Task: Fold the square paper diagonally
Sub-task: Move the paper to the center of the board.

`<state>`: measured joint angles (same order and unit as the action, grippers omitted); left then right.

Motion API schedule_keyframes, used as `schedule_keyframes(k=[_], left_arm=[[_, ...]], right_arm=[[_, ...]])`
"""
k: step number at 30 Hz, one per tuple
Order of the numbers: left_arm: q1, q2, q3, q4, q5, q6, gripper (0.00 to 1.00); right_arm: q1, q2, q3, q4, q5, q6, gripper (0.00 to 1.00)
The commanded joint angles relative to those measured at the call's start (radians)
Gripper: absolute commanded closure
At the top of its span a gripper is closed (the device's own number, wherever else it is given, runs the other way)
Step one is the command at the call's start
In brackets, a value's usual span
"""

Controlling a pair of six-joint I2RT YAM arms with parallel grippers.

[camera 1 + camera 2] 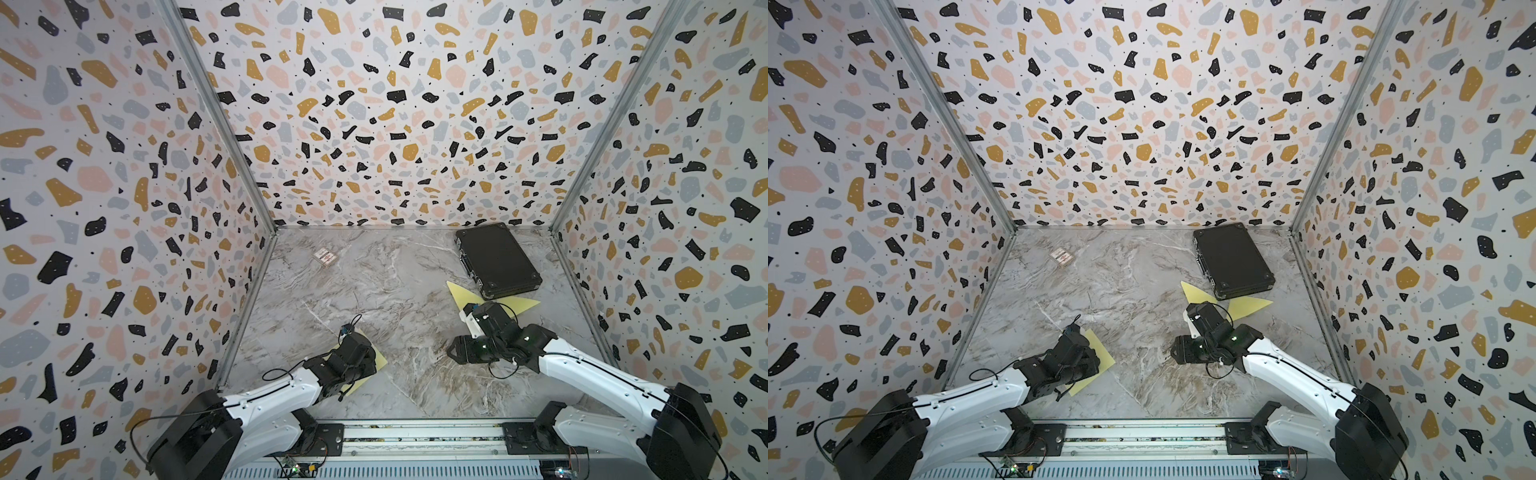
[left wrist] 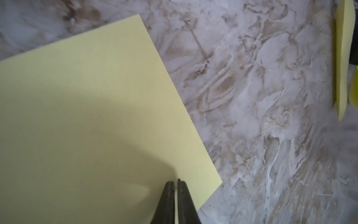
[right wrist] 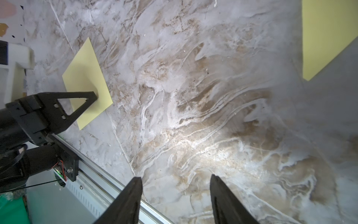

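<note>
The square paper [image 2: 87, 116] under the black left gripper [image 2: 175, 183] is plain pale yellow, with no pattern, on a table [image 2: 271, 135] of grey-white marble veined with brown. Near the black right gripper [image 3: 175, 177] sits a matt black case [image 1: 496, 259] (the sheets [image 1: 519, 304] beside it are the same yellow). The walls [image 1: 374, 104] are white terrazzo with black, ochre, pink and grey chips.
</note>
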<state>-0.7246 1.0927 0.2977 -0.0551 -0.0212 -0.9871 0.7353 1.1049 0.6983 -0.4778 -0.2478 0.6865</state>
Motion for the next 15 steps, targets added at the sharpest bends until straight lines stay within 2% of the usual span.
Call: schedule_keyframes(k=[1, 10, 15], left_arm=[[-0.047, 0.070, -0.008, 0.053, 0.043, -0.053, 0.89], [-0.209, 0.276, 0.118, 0.189, -0.013, -0.139, 0.96], [-0.226, 0.343, 0.168, 0.202, -0.011, -0.152, 0.97]], right_arm=[[0.006, -0.030, -0.008, 0.005, -0.014, 0.047, 0.38], [0.006, -0.092, -0.037, -0.069, 0.082, 0.048, 0.39], [0.006, -0.137, -0.069, -0.112, 0.165, 0.053, 0.39]])
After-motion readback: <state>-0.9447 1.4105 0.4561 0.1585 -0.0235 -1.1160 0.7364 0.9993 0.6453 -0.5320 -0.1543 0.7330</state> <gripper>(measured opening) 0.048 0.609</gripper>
